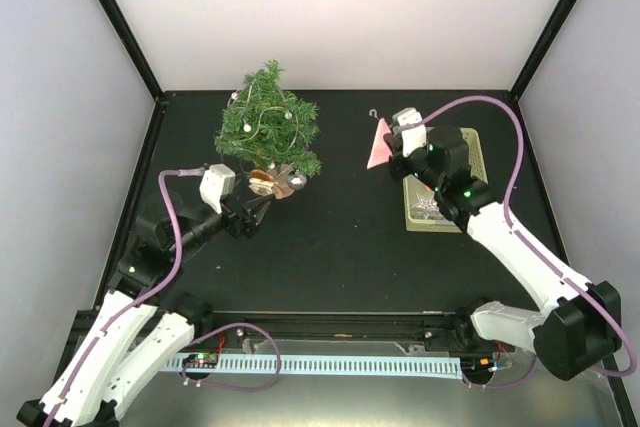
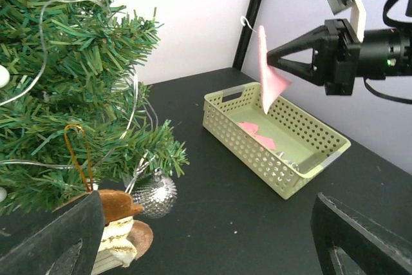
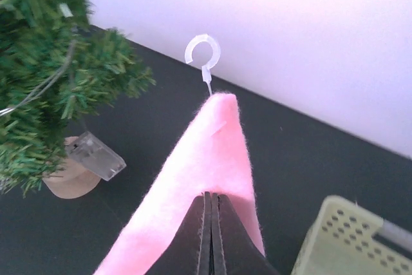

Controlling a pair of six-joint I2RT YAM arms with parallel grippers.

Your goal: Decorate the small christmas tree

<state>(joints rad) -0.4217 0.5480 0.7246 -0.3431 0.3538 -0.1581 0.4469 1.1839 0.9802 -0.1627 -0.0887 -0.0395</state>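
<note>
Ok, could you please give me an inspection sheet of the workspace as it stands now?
Surface: black table, matte.
Job's things: small christmas tree upright at back left, wire lights on it; pink felt ornament with a hook, held aloft.
Clutter: pale green basket holding pink pieces; silver ball and hatted figure low by the tree's foot; clear battery box beside the base.
Grippers: left pincer open near the tree's foot; right pincer shut on the pink felt ornament.
Cables: purple cable along each arm.
Surroundings: white walls, black frame posts.
</note>
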